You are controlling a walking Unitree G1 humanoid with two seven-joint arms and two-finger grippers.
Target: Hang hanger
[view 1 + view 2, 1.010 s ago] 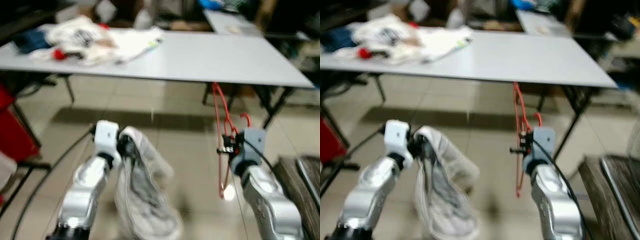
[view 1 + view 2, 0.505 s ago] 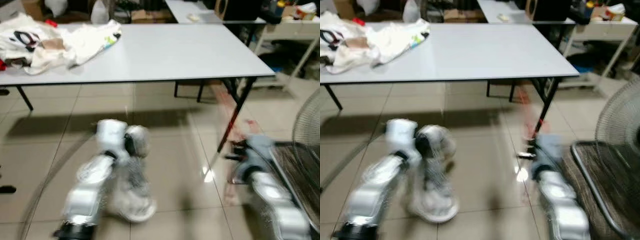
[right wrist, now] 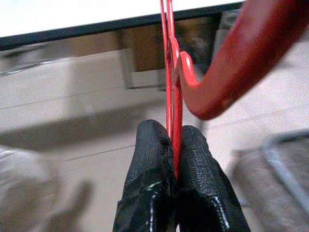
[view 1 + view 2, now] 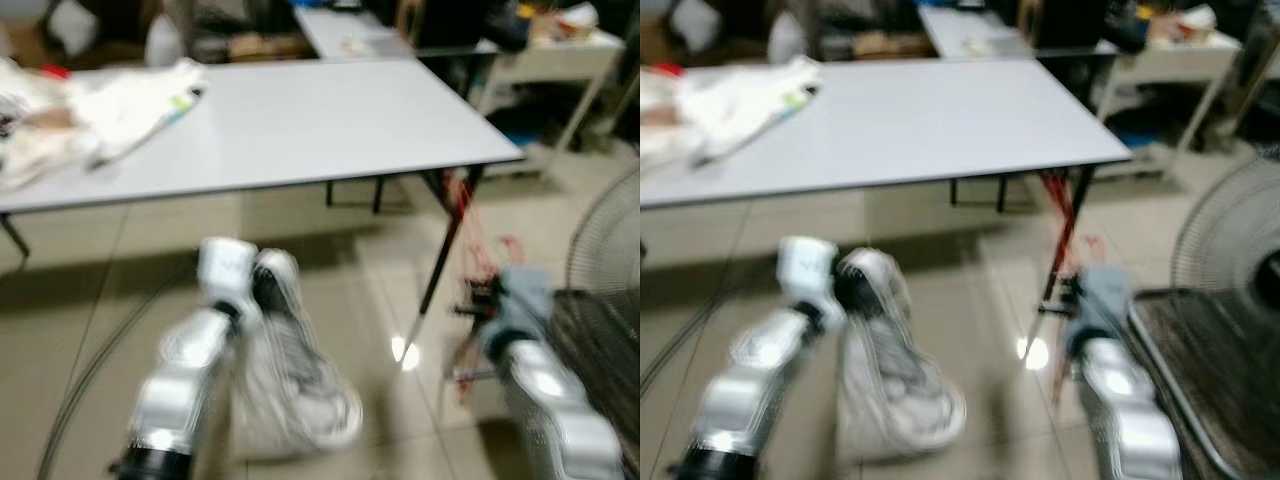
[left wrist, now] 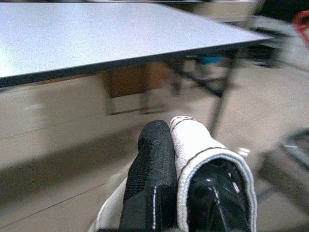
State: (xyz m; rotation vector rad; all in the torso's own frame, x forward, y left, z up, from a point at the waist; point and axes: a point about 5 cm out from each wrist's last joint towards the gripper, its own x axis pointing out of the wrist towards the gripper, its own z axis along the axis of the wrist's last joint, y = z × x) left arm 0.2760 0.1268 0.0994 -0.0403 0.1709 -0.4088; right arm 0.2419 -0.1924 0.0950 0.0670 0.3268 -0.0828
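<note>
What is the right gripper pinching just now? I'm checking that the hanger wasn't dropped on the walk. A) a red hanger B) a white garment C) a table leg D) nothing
A: in the right wrist view the right gripper has its two black fingers shut on the thin frame of the red hanger, whose hook curves just above them; the white garment is in the left gripper.

Cluttered workroom: folding table (image 4: 300,120), clothes pile (image 4: 90,110), fan (image 4: 1230,230).
</note>
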